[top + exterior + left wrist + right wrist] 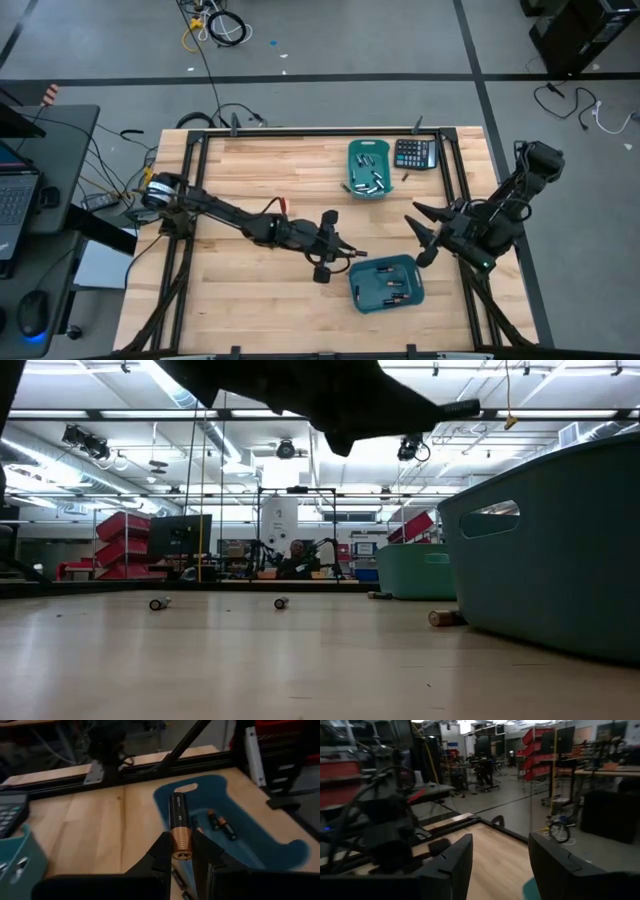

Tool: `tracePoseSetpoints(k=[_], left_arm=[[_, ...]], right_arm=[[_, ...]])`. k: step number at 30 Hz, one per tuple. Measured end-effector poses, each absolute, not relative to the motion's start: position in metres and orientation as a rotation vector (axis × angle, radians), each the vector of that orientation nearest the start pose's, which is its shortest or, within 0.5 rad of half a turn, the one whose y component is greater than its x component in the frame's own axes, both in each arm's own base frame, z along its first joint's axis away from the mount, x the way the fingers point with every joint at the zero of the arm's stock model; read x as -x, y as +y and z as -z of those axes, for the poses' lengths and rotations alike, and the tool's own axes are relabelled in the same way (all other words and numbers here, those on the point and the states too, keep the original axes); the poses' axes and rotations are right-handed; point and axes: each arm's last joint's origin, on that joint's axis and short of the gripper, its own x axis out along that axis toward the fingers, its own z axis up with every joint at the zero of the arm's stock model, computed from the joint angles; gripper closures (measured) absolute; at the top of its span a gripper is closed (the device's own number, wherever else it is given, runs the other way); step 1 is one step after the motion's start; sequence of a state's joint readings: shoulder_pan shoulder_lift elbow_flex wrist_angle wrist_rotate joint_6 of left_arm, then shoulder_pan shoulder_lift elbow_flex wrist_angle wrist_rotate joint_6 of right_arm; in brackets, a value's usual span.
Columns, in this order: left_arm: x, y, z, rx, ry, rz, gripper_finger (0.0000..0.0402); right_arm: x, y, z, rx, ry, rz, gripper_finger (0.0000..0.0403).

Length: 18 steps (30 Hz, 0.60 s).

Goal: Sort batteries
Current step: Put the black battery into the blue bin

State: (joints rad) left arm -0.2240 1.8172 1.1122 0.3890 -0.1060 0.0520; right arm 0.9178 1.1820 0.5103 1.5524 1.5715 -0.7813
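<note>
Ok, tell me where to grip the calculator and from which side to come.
Probably from straight above, pinching the calculator across its near and far edges. It lies flat, so only edges offer a hold, and the bin sits close beside one side, leaving little finger room there.

Open boards to my left, crowding at the near bin

The bare surface (270,180) lay wide open on my left side and along the near edge, with only a couple of loose batteries (160,603) lying on it. My left hand (345,256), closed on a battery (178,822), sat at the rim of the near bin (387,283). My right hand (425,236), fingers spread, stood just beside that bin, narrowing the gap. The far bin (368,168) and calculator (415,153) blocked the far right corner.
</note>
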Motion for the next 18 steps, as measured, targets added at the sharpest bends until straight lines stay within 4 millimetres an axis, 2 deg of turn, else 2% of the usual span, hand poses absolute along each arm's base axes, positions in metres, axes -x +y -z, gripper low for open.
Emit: tracePoseSetpoints(k=[5,9,14,18], left_arm=[[-0.395,-0.088,-0.222,-0.151,0.290,0.076,0.0363],[-0.397,-0.088,-0.224,-0.171,0.341,0.060,0.0363],[-0.397,-0.087,-0.222,-0.180,0.386,0.041,0.0363],[-0.397,-0.092,-0.216,-0.181,0.406,0.052,0.0363]], right_arm=[[-0.148,0.129,-0.305,-0.006,-0.001,0.708,0.0228],[-0.156,0.124,-0.314,0.054,0.020,0.753,0.0228],[-0.168,0.119,-0.316,0.144,0.044,0.801,0.0229],[-0.170,0.110,-0.320,0.160,0.055,0.838,0.0233]])
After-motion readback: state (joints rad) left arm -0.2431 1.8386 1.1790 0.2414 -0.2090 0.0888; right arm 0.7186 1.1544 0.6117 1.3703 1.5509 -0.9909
